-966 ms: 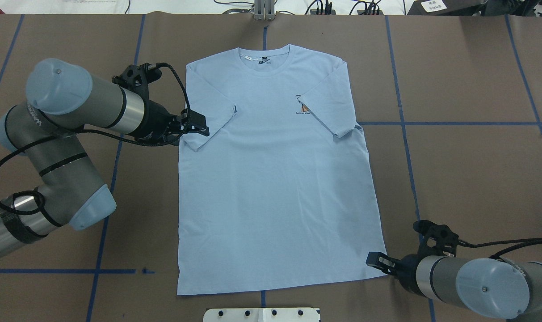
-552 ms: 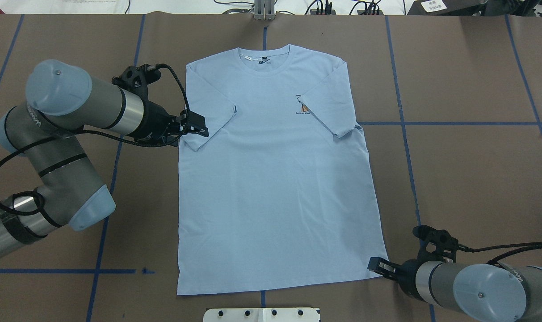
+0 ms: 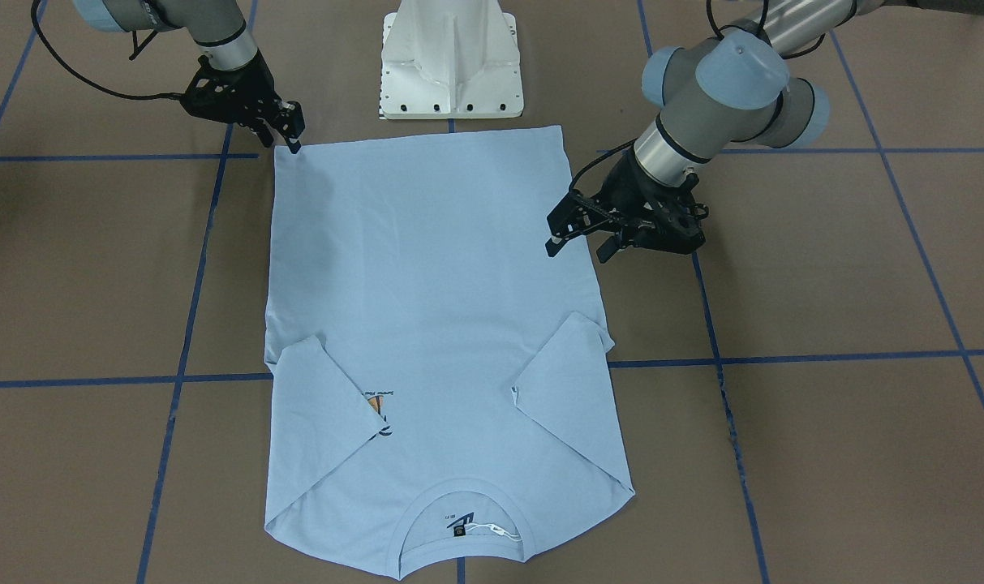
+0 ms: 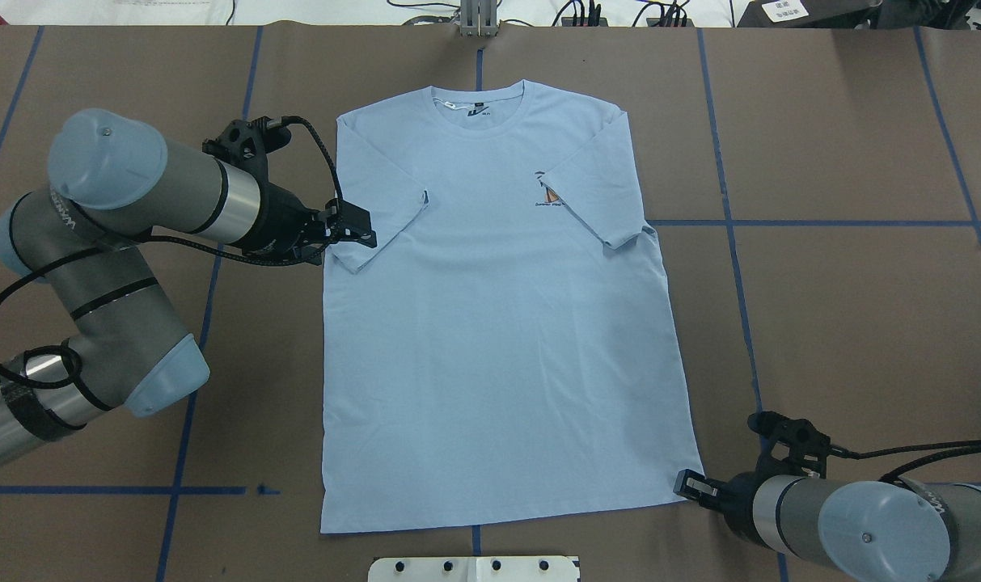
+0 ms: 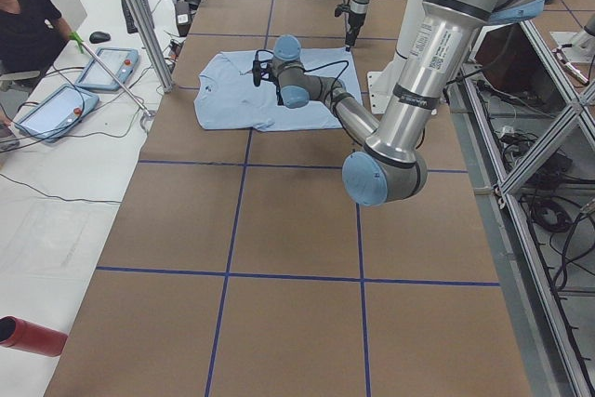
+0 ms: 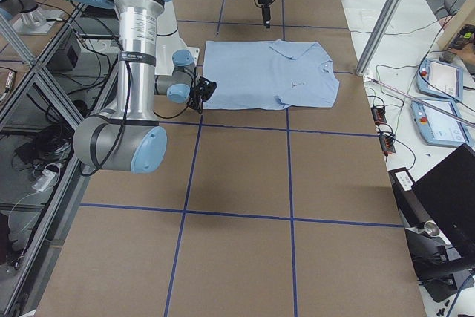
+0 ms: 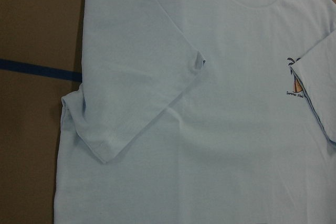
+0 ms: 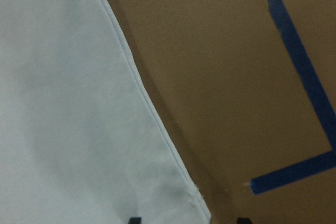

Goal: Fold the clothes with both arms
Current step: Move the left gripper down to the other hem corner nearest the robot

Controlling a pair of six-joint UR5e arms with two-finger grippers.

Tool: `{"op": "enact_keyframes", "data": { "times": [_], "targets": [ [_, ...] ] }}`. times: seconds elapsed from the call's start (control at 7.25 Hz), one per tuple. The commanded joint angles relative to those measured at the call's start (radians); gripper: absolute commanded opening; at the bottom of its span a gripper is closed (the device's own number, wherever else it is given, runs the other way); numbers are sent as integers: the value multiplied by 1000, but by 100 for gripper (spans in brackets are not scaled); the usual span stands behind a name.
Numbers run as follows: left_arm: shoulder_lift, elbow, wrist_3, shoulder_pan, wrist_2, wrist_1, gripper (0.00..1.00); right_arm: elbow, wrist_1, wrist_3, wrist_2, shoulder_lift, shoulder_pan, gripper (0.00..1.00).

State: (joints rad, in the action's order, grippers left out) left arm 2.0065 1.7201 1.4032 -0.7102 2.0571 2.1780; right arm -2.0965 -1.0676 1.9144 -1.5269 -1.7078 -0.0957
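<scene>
T-shirt (image 4: 490, 339) spread flat, on brown table (image 4: 846, 323)

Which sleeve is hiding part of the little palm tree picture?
The sleeve on the robot's right side: its folded-in edge lies over part of the palm print. The other sleeve rests only on plain blue cloth.

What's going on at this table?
A pale blue short-sleeved T-shirt lies flat on the brown table, both sleeves folded in. The left black two-finger gripper hovers open at the folded sleeve's edge on its side. The right gripper is low at the hem corner, jaws open with the corner between them. Nothing is gripped yet.
</scene>
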Motion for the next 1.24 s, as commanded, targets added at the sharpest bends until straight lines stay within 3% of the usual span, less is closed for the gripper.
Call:
{"op": "enact_keyframes", "data": {
  "times": [0.0, 0.41, 0.69, 0.97, 1.1],
  "targets": [
    [0, -1, 0, 0, 1, 0, 91, -2, 0, 0, -2, -4, -1, 0],
    [6, 21, 92, 41, -14, -7, 90, -20, 0, 0, -2, -6, -13, 0],
    [-17, 117, 224, 205, -220, -50, 90, -57, 0, 0, -6, -32, -19, 0],
    [-56, 258, 241, 399, -428, -313, 90, -74, 0, 0, -9, -49, -7, 0],
    [-149, 324, 281, 473, -492, -334, 90, -80, 0, 0, -7, -50, 10, 0]
  ]
}}
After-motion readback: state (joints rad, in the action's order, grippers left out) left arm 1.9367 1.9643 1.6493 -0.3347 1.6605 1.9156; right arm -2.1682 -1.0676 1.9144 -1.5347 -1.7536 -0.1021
